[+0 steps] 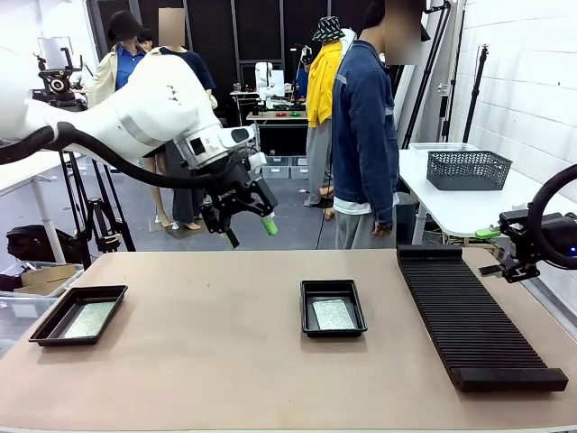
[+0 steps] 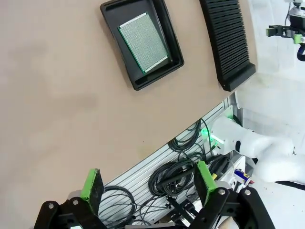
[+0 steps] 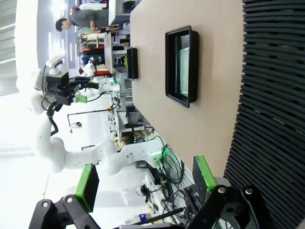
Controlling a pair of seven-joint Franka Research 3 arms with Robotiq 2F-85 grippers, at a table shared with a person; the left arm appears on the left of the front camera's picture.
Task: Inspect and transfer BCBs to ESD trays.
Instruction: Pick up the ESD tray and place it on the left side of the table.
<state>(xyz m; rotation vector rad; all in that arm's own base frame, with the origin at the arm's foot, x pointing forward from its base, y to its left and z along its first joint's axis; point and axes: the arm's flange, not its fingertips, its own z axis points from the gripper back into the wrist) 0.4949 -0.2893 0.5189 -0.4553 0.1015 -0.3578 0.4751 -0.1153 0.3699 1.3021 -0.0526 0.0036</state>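
Observation:
Two black ESD trays lie on the tan table, one at the left (image 1: 99, 290) and one in the middle (image 1: 333, 285). A speckled green BCB lies flat in each, the left one (image 1: 90, 318) and the middle one (image 1: 334, 313). My left gripper (image 1: 251, 233) hangs open and empty in the air above the far table edge, left of the middle tray. Its wrist view looks down on that tray (image 2: 127, 57) and its board (image 2: 143, 42) beyond the gripper (image 2: 147, 181). My right gripper (image 1: 489, 251) stands open and empty at the rack's far right corner; beyond this gripper (image 3: 145, 179), the right wrist view shows the middle tray (image 3: 169, 67).
A long black ribbed rack (image 1: 473, 316) lies at the table's right. A person (image 1: 365, 126) stands at the far side. A grey mesh basket (image 1: 469, 169) sits on a white side table behind. Bare tabletop lies between the two trays and in front of them.

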